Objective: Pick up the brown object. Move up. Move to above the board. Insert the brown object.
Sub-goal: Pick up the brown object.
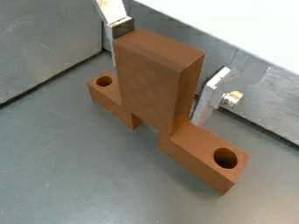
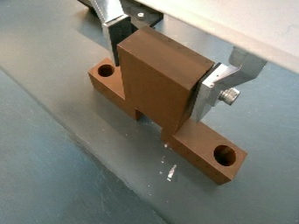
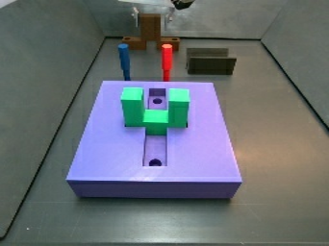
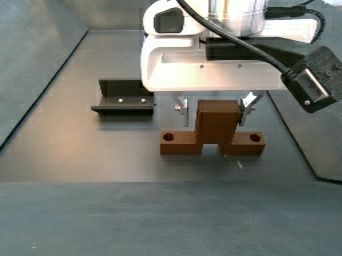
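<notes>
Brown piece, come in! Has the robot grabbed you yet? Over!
Gripper above floor, fingers straddling brown object. Grip unconfirmed. Piece on floor. Green block on board.

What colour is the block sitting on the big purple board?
Green. The U-shaped block on the board shows best in a side view; the pincer is far behind it.

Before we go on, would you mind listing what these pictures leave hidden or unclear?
- The brown object's underside: unseen in both wrist views, where the gripper straddles the object.
- The brown object in a side view: far off, small, partly behind the red peg and blue peg.
- The board: absent from the wrist views.
- The fixture: details too dark.
</notes>
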Tool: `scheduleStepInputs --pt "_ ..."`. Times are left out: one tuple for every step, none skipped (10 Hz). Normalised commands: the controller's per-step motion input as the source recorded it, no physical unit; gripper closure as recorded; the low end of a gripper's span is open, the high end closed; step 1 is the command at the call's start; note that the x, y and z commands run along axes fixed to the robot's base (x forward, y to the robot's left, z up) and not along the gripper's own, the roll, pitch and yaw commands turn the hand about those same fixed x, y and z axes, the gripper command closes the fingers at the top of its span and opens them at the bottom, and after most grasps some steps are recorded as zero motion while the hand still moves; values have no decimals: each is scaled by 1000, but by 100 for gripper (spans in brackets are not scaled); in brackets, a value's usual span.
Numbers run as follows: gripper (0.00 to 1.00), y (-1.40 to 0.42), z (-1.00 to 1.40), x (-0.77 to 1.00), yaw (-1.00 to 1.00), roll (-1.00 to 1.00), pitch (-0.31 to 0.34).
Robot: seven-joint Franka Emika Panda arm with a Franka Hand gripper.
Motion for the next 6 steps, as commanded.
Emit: scheduleStepInputs --pt "100 0 0 0 0 0 0" --pt "100 0 0 0 0 0 0" --pt "100 0 0 0 0 0 0" --pt "100 0 0 0 0 0 0" --pt "100 0 0 0 0 0 0" --pt "100 0 0 0 0 0 0"
